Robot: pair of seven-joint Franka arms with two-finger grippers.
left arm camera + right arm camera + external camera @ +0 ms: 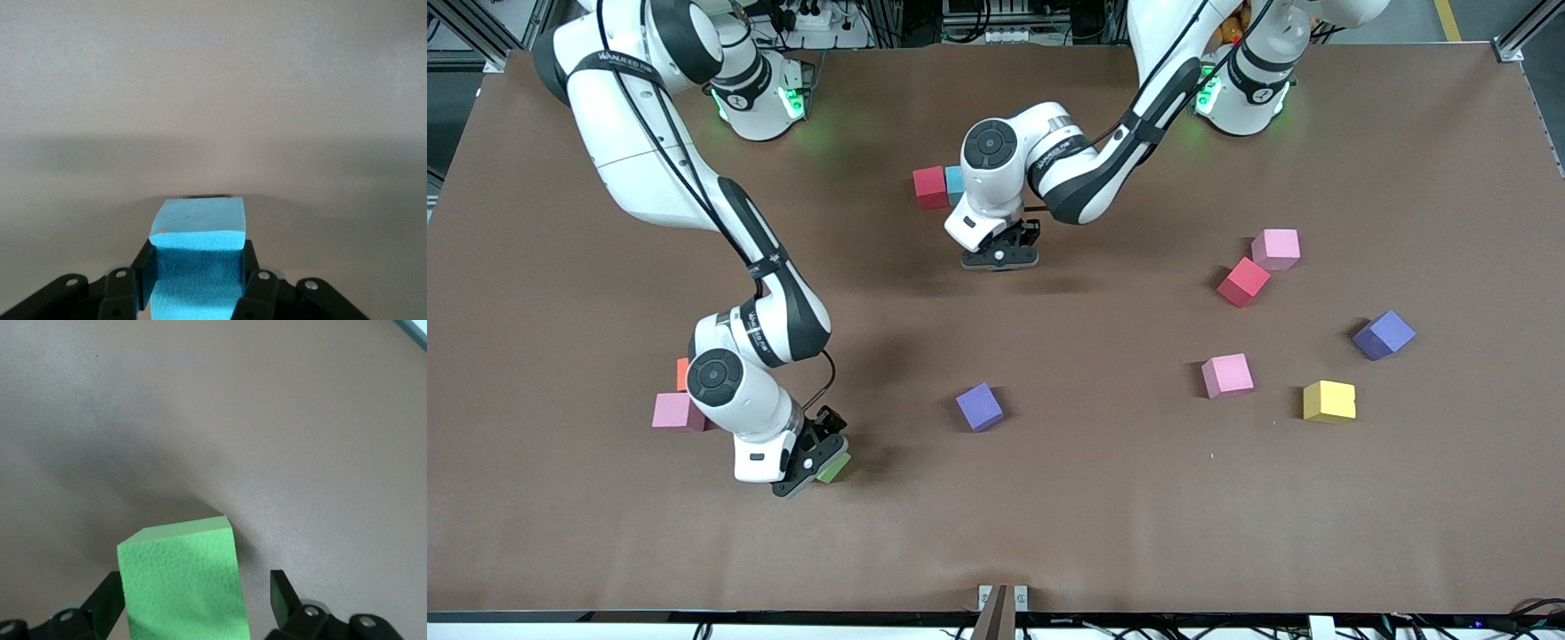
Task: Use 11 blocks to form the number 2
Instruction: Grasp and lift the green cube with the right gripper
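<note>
**2 pincers, 2 cubes over a brown tabletop**

The left pincer is clamped on a light blue block above the tabletop middle, near a red block and a second light blue block. The right pincer stands apart around a green block on the tabletop, 1 finger clear of it. Beside that arm lie a pink block and an orange block. Toward the left arm's end lie 2 pink, 1 red and a yellow block. 2 purple cubes sit among them. The matte brown sheet is widest open along its camera edge.
</note>
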